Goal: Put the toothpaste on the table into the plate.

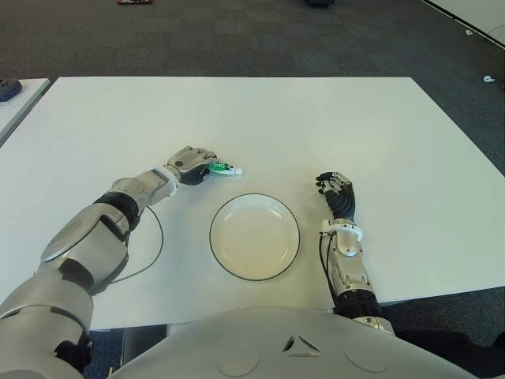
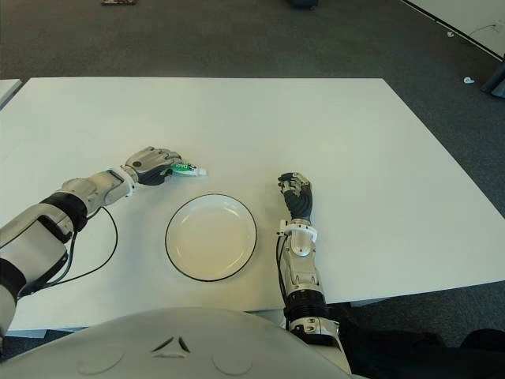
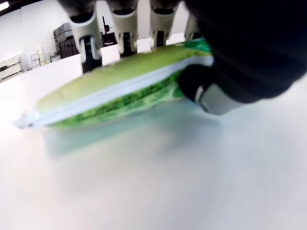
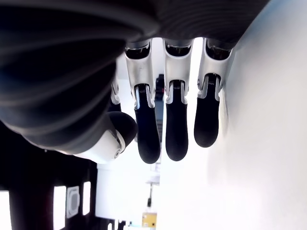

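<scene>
A green and white toothpaste tube point(image 1: 224, 168) lies on the white table point(image 1: 260, 118), just beyond the upper left rim of the plate point(image 1: 254, 236). My left hand point(image 1: 192, 164) is curled around the tube's back end, the cap end sticking out toward the right. Close up, the left wrist view has the fingers point(image 3: 123, 24) over the top of the tube point(image 3: 120, 91) and the thumb point(image 3: 196, 86) pressed on its side, the tube low over the tabletop. The white plate with a dark rim holds nothing. My right hand point(image 1: 338, 192) shows to the right of the plate, fingers relaxed.
A black cable point(image 1: 155, 245) loops on the table beside my left forearm. Another table's corner with a dark object point(image 1: 8, 88) sits at the far left. Dark carpet surrounds the table.
</scene>
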